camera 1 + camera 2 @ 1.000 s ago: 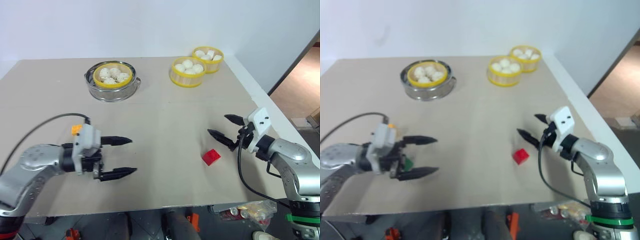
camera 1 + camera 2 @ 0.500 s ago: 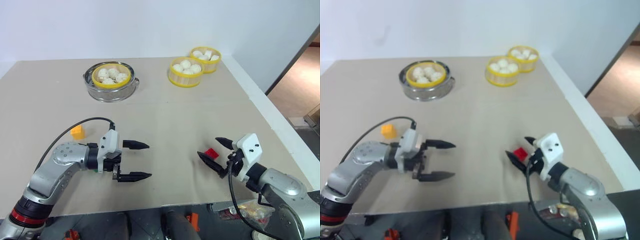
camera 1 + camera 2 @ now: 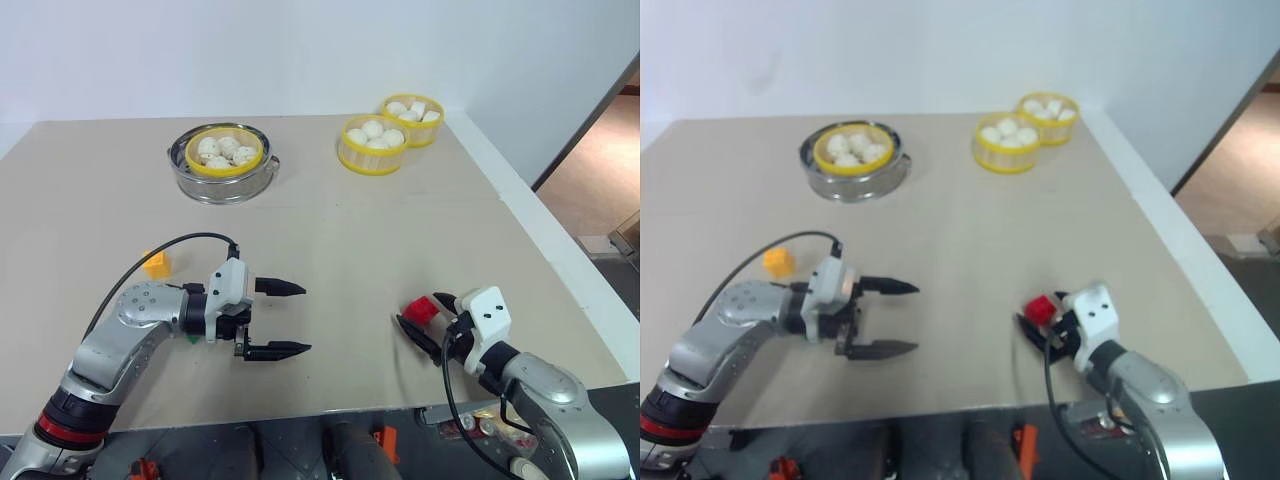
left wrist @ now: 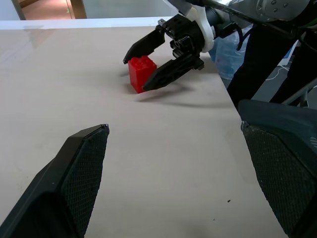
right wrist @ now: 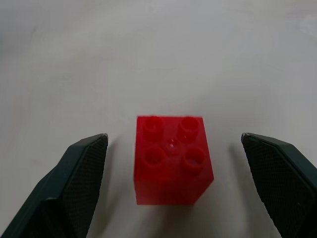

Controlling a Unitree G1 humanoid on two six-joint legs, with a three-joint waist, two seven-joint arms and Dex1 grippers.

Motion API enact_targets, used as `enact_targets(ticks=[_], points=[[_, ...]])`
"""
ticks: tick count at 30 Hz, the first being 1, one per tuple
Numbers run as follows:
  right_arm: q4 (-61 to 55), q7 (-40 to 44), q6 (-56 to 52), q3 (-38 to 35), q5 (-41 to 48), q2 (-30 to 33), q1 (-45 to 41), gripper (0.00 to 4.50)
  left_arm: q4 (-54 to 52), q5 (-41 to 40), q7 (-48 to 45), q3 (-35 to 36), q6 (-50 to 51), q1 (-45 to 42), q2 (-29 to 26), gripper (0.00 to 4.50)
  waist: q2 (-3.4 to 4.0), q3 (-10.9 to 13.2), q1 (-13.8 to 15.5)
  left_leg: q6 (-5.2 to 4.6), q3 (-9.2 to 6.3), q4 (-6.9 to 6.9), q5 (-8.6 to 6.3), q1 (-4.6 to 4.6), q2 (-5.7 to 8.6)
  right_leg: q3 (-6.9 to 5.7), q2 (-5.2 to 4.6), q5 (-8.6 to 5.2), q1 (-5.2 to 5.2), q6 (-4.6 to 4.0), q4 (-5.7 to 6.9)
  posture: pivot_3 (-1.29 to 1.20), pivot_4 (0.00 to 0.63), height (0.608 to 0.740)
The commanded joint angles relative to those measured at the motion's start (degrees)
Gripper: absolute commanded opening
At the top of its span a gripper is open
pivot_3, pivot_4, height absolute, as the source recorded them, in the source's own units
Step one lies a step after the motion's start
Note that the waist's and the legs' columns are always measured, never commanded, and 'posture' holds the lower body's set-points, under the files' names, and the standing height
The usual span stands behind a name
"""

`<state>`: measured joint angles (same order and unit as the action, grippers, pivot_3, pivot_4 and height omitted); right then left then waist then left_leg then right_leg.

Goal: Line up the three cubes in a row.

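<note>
The red cube (image 5: 172, 159) sits studs-up near the table's front right. My right gripper (image 3: 422, 312) is open and low over the table, one finger on each side of the cube, with a gap on both sides. The left wrist view shows the same straddle around the red cube (image 4: 141, 73). The yellow-orange cube (image 3: 154, 264) lies at the left, behind my left arm. A sliver of the green cube (image 3: 191, 338) peeks from under my left hand. My left gripper (image 3: 302, 319) is open and empty, pointing right across the bare table middle.
A steel steamer pot (image 3: 222, 178) holding a yellow-rimmed container of white balls stands at the back left. Two more such containers (image 3: 375, 143) (image 3: 413, 105) stand at the back right. The table's front edge (image 3: 330, 408) runs just below both grippers.
My right gripper has sunk and drawn back, from beside the red cube to straddling it, its fingers still as far apart. The left gripper has edged right.
</note>
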<state>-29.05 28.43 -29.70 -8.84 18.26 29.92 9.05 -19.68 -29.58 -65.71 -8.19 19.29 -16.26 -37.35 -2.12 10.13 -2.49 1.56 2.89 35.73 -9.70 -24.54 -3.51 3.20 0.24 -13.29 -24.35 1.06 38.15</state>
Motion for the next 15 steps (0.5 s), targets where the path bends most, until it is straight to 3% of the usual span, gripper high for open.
enact_targets(ticks=[1, 7, 12, 15], points=[[-0.29, 0.7, 0.47, -0.19, 1.27, -0.51, -0.1, 3.29, -1.3, 0.5, -0.22, 0.36, -1.28, 0.81, -0.22, 4.5, 0.0, 0.0, 0.0, 0.0, 0.0, 0.0, 0.0, 0.0, 0.0, 0.01, 0.0, 0.0, 0.0, 0.0, 0.0, 0.0, 0.15, 0.74], [0.04, 1.78, 0.23, -0.75, 2.14, -0.42, -0.41, 1.26, -2.06, 0.31, 0.67, 1.18, -1.48, 2.92, -0.15, 4.5, 0.0, 0.0, 0.0, 0.0, 0.0, 0.01, 0.0, 0.01, 0.0, 0.01, -0.01, 0.01, 0.01, 0.0, 0.0, 0.0, 0.15, 0.74], [0.23, 6.34, -2.26, -0.51, 5.36, 2.62, -4.51, 1.26, -2.32, 0.41, 3.19, 3.08, -1.66, 5.21, -0.04, 4.5, 0.01, 0.01, -0.11, 0.0, 0.02, 0.02, 0.0, 0.02, 0.0, 0.03, -0.02, 0.01, 0.01, 0.0, 0.0, 0.0, 0.15, 0.74], [6.17, 15.96, -2.28, 3.48, 6.76, 7.59, -16.79, 1.26, -2.27, 0.42, 6.16, 5.26, -1.67, 6.36, 0.37, 4.5, 0.01, 0.02, -0.33, 0.0, 0.07, 0.07, 0.0, 0.05, -0.03, 0.07, 0.0, 0.06, 0.0, 0.01, 0.0, 0.0, 0.15, 0.74]])
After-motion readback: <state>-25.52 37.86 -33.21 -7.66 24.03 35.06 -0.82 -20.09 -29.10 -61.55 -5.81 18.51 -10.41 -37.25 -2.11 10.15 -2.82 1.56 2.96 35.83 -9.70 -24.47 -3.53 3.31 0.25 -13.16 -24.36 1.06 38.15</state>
